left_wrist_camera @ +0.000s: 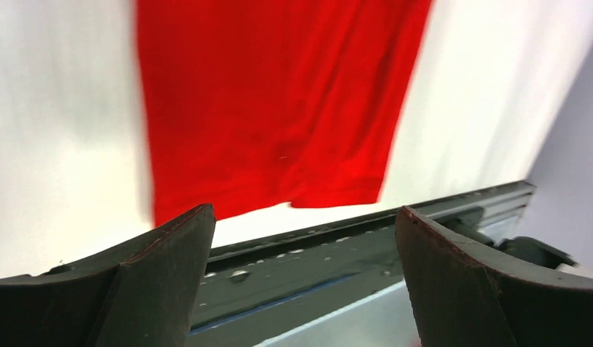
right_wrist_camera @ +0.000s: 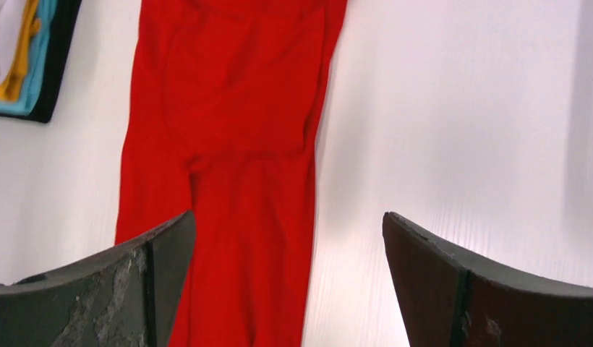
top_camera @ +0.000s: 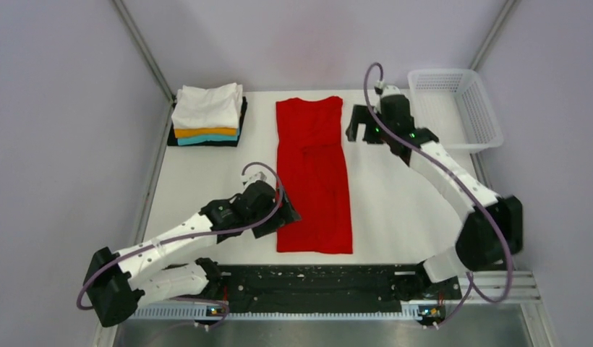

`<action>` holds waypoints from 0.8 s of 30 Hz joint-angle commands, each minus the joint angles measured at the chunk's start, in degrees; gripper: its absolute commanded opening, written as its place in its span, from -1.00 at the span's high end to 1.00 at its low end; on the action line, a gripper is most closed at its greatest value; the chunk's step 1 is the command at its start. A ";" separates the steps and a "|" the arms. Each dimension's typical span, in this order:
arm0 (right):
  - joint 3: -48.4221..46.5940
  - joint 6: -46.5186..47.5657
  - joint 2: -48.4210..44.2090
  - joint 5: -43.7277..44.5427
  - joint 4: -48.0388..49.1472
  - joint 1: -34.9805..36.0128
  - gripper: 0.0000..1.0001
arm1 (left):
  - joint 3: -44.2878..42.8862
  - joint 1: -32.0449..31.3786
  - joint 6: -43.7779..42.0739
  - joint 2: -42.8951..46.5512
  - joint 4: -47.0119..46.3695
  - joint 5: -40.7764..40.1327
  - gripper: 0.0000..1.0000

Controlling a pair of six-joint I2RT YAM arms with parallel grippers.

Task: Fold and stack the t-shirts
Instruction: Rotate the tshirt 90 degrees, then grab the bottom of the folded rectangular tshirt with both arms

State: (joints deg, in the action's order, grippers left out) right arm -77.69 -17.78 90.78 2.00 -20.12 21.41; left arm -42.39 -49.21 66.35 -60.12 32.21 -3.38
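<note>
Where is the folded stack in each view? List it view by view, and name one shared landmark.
Top external: folded stack at upper left, left of the red t-shirt.
Left wrist: not in it.
Right wrist: folded stack in the top left corner, cut by the frame edge.
Shared landmark: the red t-shirt, seen in all three views.

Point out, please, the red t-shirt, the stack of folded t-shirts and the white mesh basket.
red t-shirt (top_camera: 313, 173): top external view, middle of the cloth.
stack of folded t-shirts (top_camera: 207, 107): top external view, white top shirt.
white mesh basket (top_camera: 483, 112): top external view, right wall.
</note>
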 commanded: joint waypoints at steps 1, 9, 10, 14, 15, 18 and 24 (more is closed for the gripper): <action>24.27 -11.05 -17.23 -1.27 -3.75 3.09 -0.98 | 8.20 -0.10 -0.30 4.10 4.28 -2.11 -0.97; 45.48 -20.98 -37.91 -8.80 -12.57 16.22 -0.94 | 14.31 -0.10 -0.35 1.03 -2.28 0.76 -0.54; 46.73 -22.73 -39.20 -9.11 -12.74 17.55 -0.92 | 14.43 -0.10 -0.37 0.48 -2.78 0.59 -0.48; 52.70 -28.72 -42.58 -11.18 -8.01 21.15 -0.85 | 15.35 -0.02 -0.27 -1.97 -5.93 0.90 -0.22; 54.12 -30.13 -42.64 -11.82 -6.59 21.66 -0.81 | 15.40 0.01 -0.26 -2.75 -6.75 1.59 -0.18; 56.00 -32.42 -41.87 -11.99 -4.72 23.30 -0.71 | 14.79 0.00 -0.52 -5.35 -7.05 4.46 -0.03; 59.04 -33.78 -37.83 -10.76 2.24 24.28 -0.40 | 15.14 0.07 -0.35 -8.90 -7.63 5.48 0.43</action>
State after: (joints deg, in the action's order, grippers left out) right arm -20.60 -48.45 50.30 -8.69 -25.74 44.64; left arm -28.01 -49.15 66.35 -66.50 24.71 1.48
